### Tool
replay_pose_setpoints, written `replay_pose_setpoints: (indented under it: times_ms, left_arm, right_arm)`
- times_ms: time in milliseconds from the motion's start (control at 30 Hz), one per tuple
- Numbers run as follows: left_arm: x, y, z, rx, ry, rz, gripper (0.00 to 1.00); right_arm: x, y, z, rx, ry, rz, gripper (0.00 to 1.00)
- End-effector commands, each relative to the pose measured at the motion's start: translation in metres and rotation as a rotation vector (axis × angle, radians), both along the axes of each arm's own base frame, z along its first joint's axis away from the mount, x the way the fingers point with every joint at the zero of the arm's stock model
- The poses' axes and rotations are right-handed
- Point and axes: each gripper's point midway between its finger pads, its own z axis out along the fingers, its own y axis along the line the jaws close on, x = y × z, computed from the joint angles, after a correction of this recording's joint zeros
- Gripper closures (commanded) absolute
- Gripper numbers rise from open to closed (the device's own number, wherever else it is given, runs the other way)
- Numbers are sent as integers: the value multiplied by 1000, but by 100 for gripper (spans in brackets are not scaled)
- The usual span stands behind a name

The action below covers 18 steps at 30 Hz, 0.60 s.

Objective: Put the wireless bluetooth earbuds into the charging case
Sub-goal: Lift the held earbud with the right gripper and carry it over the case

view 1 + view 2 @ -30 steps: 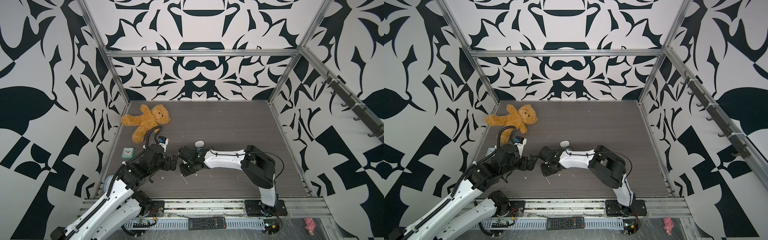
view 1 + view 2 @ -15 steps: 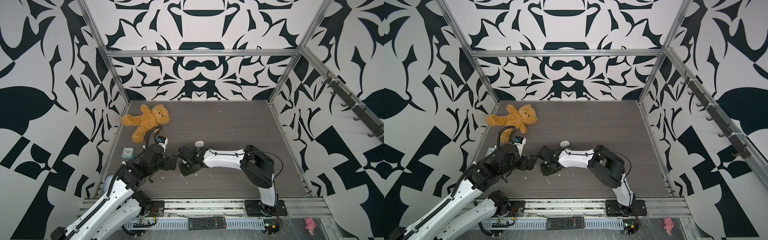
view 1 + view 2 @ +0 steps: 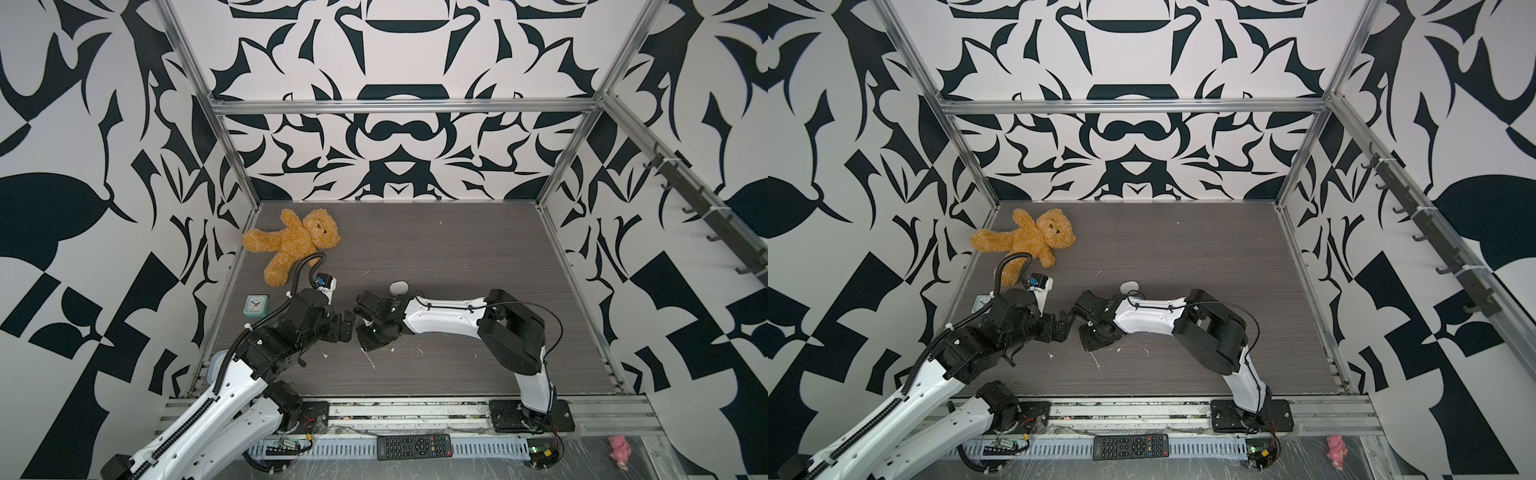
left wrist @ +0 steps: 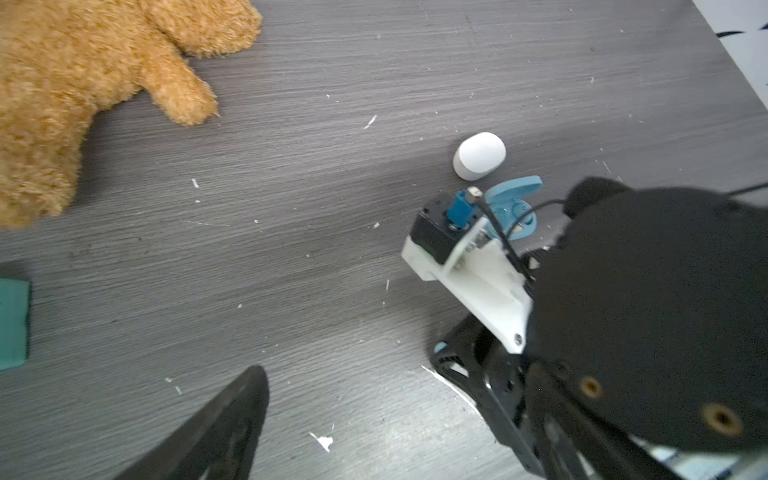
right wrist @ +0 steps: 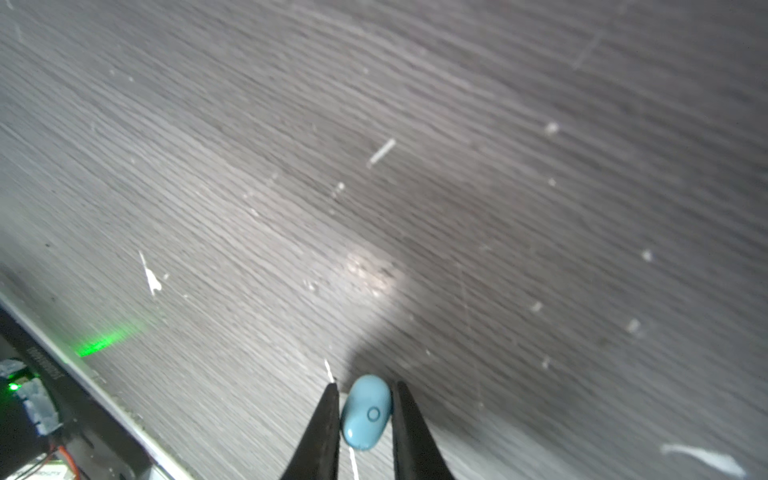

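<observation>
My right gripper (image 5: 365, 386) is shut on a light blue earbud (image 5: 368, 415), a small bean-shaped bud with a ring mark, held just above the grey table. In both top views this gripper (image 3: 366, 341) hangs low over the table's front middle. My left gripper (image 3: 345, 328) is right beside it and open, with both black fingers (image 4: 216, 436) showing and nothing between the jaws. In the left wrist view an open light blue charging case (image 4: 515, 208) lies partly hidden behind the right wrist camera. A closed white case (image 4: 478, 156) (image 3: 398, 287) sits just beyond it.
A brown teddy bear (image 3: 291, 245) lies at the back left. A small teal clock (image 3: 257, 306) stands by the left wall. On the front rail are a black remote (image 3: 413, 446) and a pink toy (image 3: 619, 446). White flecks and scuffs (image 3: 370, 361) mark the table.
The right arm's elbow has shifted slightly to the left. Both grippers stay about where they were, the right one still holding the earbud.
</observation>
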Motion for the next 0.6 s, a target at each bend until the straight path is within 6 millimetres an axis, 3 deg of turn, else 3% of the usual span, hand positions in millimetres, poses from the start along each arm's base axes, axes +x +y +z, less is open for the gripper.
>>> replay_pose_setpoints:
  times_ms: [0, 333, 567]
  left_arm:
    - [-2, -9, 4, -43, -7, -34, 1]
    - [-3, -8, 5, -47, -13, -34, 1]
    - [-3, -8, 6, -47, -17, -33, 1]
  right_arm:
    - [-6, 7, -2, -9, 15, 5, 76]
    - [-7, 6, -5, -37, 16, 2, 78]
    - [-5, 8, 5, -17, 6, -5, 82]
